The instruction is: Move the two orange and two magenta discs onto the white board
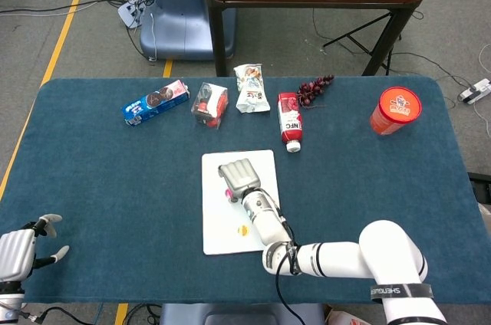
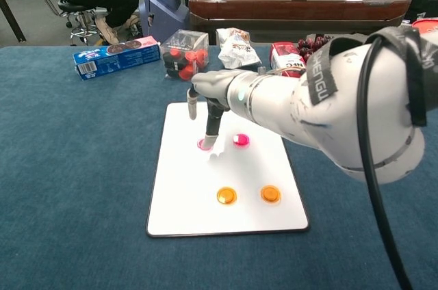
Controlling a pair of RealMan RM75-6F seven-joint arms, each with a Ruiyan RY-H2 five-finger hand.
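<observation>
Magenta disc — right hand fingers extended down, touching | white board

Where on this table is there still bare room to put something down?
Wide bare cloth lies left of the white board, toward the left hand, and right of it, below the red cup. Crowded: the snack row behind the board, and the board itself, under the right hand.
</observation>
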